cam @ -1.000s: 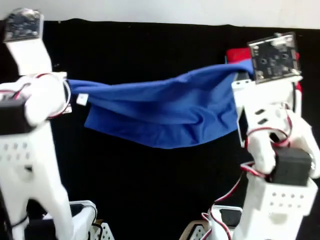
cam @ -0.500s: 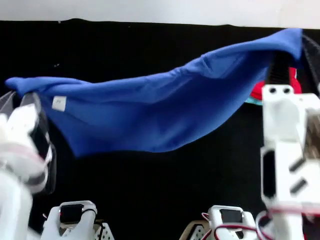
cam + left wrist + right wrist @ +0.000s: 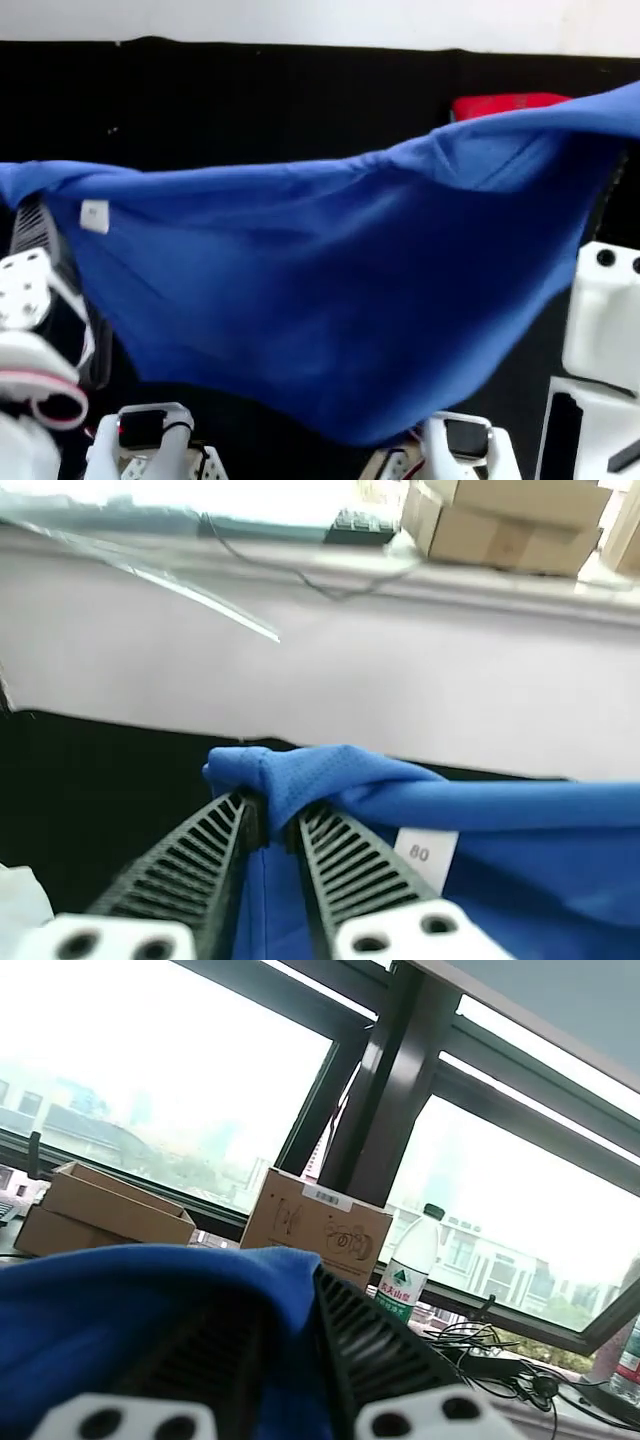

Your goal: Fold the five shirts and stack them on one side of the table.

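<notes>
Plain blue shirt (image 3: 330,300), black table (image 3: 250,100)

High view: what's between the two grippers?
The blue shirt, hanging stretched from left gripper to right gripper, sagging midway; both wrist views show jaws shut on it.

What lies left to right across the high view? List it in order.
Black ribbed left tool → small white label on the blue fabric shirt → red fabric item → white plastic arm housing.
</notes>
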